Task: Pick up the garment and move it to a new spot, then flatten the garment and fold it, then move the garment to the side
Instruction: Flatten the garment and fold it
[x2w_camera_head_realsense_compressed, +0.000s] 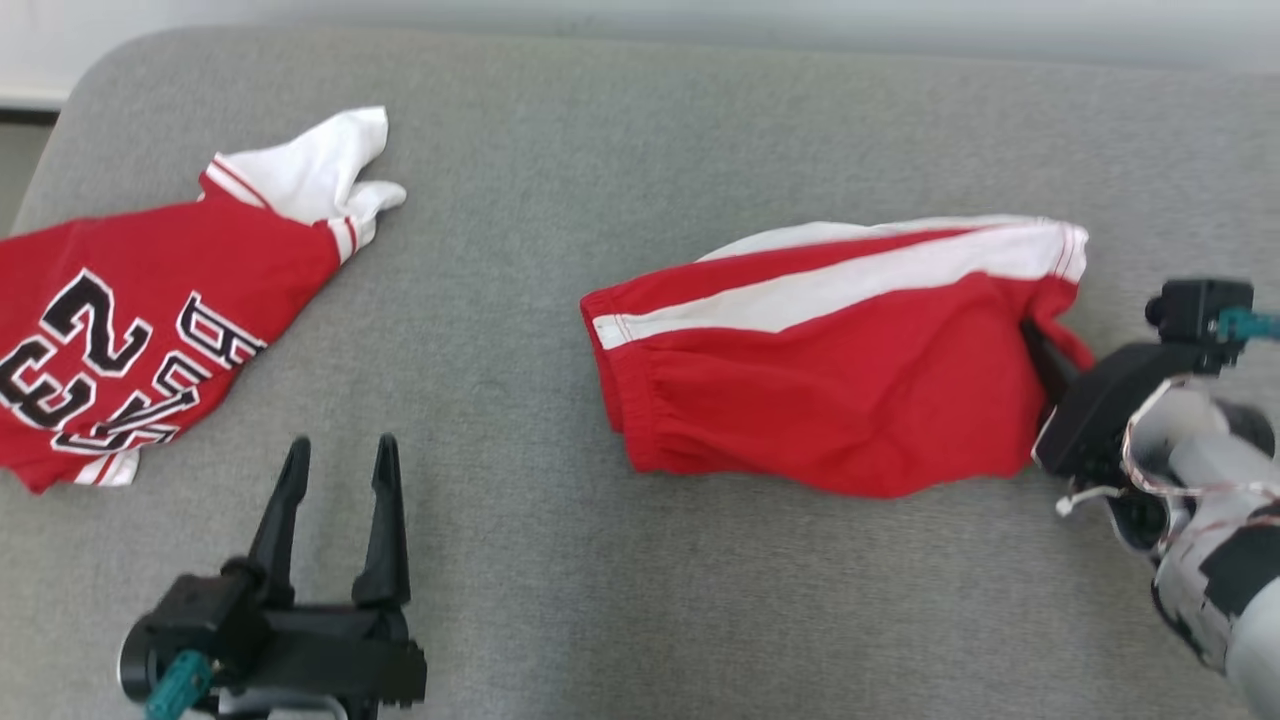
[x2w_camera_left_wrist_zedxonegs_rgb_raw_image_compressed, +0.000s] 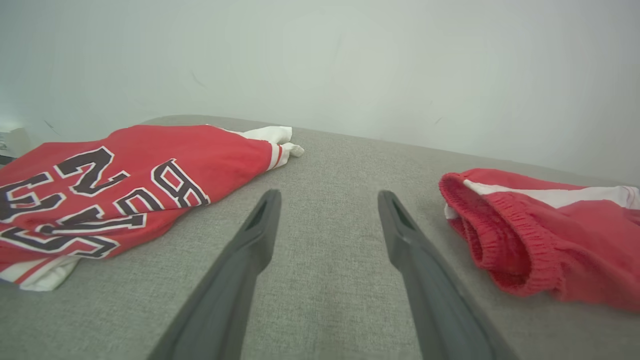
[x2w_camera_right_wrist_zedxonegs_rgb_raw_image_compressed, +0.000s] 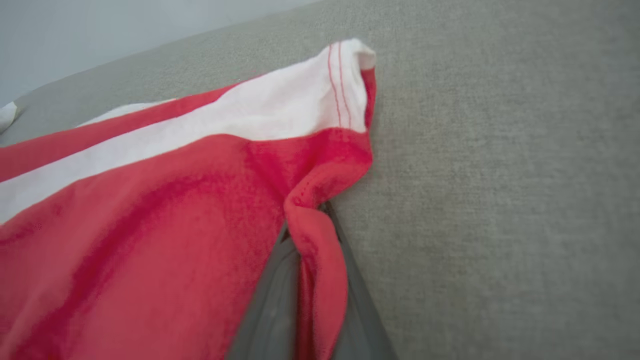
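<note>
The garment (x2w_camera_head_realsense_compressed: 200, 270), a red jersey with white sleeves and dark white-outlined lettering, lies crumpled at the far left of the grey surface; in the left wrist view the garment (x2w_camera_left_wrist_zedxonegs_rgb_raw_image_compressed: 150, 170) is at the left. My left gripper (x2w_camera_head_realsense_compressed: 342, 445) stands open just right of it, nothing between its fingers (x2w_camera_left_wrist_zedxonegs_rgb_raw_image_compressed: 240, 260). A second red garment, shorts (x2w_camera_head_realsense_compressed: 830, 400) with a white side stripe, lies at the centre right. My right gripper (x2w_camera_head_realsense_compressed: 1040, 350) is shut on a fold of the shorts' (x2w_camera_right_wrist_zedxonegs_rgb_raw_image_compressed: 150, 225) right edge, and red cloth runs between its fingers (x2w_camera_right_wrist_zedxonegs_rgb_raw_image_compressed: 270, 305).
Everything rests on a grey fabric-covered surface (x2w_camera_head_realsense_compressed: 600, 150) with a rounded far-left corner. A pale wall (x2w_camera_left_wrist_zedxonegs_rgb_raw_image_compressed: 350, 60) stands behind it. Bare grey fabric (x2w_camera_head_realsense_compressed: 500, 330) separates the two garments. The shorts' elastic waistband (x2w_camera_left_wrist_zedxonegs_rgb_raw_image_compressed: 480, 235) faces my left gripper.
</note>
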